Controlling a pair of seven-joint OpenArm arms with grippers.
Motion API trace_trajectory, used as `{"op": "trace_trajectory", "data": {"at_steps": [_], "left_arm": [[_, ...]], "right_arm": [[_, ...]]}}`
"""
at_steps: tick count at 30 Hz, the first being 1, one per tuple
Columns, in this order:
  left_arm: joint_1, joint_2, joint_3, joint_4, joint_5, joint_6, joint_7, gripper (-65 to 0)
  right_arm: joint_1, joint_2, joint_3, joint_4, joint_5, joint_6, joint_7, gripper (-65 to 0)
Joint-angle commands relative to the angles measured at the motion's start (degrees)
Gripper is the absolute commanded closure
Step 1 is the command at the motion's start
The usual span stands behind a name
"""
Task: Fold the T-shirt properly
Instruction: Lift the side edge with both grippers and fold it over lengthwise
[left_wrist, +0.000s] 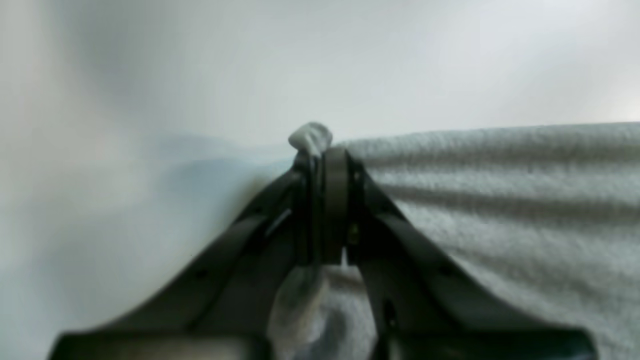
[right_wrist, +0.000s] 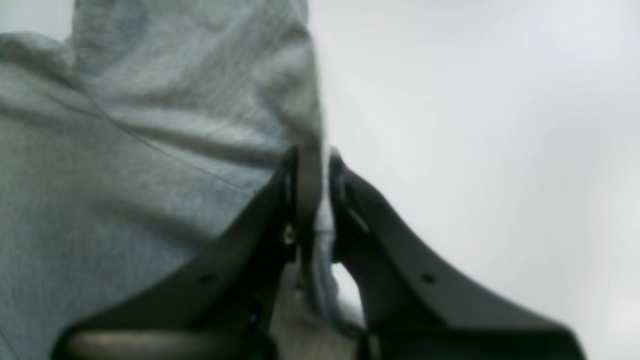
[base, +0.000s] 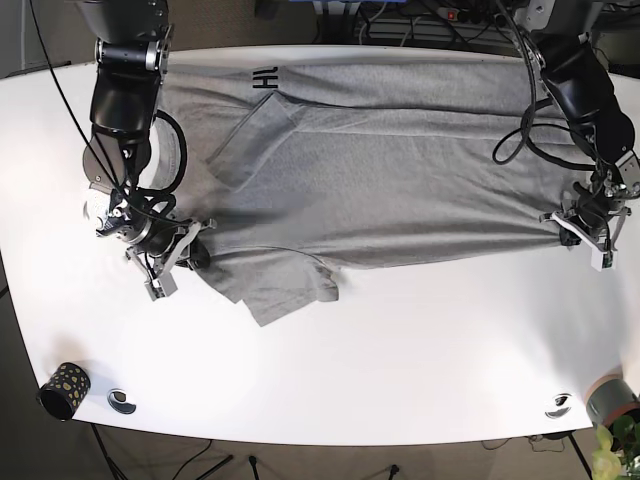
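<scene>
White glossy desk (base: 400, 390), rounded corners. Grey knit T-shirt (base: 400, 180) spread flat across the far half, ribbed weave visible up close, one sleeve flopped out toward the near edge. Left tool (left_wrist: 320, 150) pinching a bunched nub of T-shirt hem by the desk's right edge; right tool (right_wrist: 312, 165) pinching a fabric edge at the left side. Small spotted black cup (base: 64, 389) at the near-left corner

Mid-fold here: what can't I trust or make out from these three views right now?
- Base view: T-shirt print at the top edge, too small to read.
- Base view: left gripper and right gripper fingertips, too small and masked by cloth.
- Wrist views: blurred; how much cloth is pinched is hidden between the jaws.
- Base view: plant cut off at the corner.
</scene>
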Motion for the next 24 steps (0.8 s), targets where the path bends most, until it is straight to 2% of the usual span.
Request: {"op": "trace_trajectory", "data": {"at_steps": [1,6,9,11,14,18,24], "left_arm": [[-0.2,0.1,0.1,5.2,-1.0,-0.2,-1.6,0.0],[3.1,0.4,0.0,12.0,-0.9,-3.0,-1.4,0.0],[4.7,0.5,-0.2,16.7,-1.0,-4.3,2.4,0.0],[6.0,1.1,-0.2,20.3,-1.0,-5.0,4.7,0.0],[7.9,2.8,-1.7,25.6,-1.0,-5.7,5.4,0.0],[10.2,4.4,-4.5,30.3,-0.9,-5.7,5.9,0.0],[13.4,4.5,-6.0,36.0,-0.9,-7.0,11.9,0.0]], "right_arm": [[0.9,0.9,0.5,4.1,0.8,0.02,-0.5,0.0],[-2.0,1.4,0.5,11.8,0.8,0.11,-3.2,0.0],[-5.0,1.4,1.0,18.3,0.8,0.02,-5.4,0.0],[-7.1,1.2,3.6,22.7,0.8,0.29,-7.3,0.0],[-9.3,1.0,6.2,27.6,0.8,0.55,-10.4,0.0],[-12.5,1.0,6.6,33.7,0.8,0.55,-14.0,0.0],[-20.5,1.0,6.7,42.9,0.8,0.55,-15.0,0.0]]}}
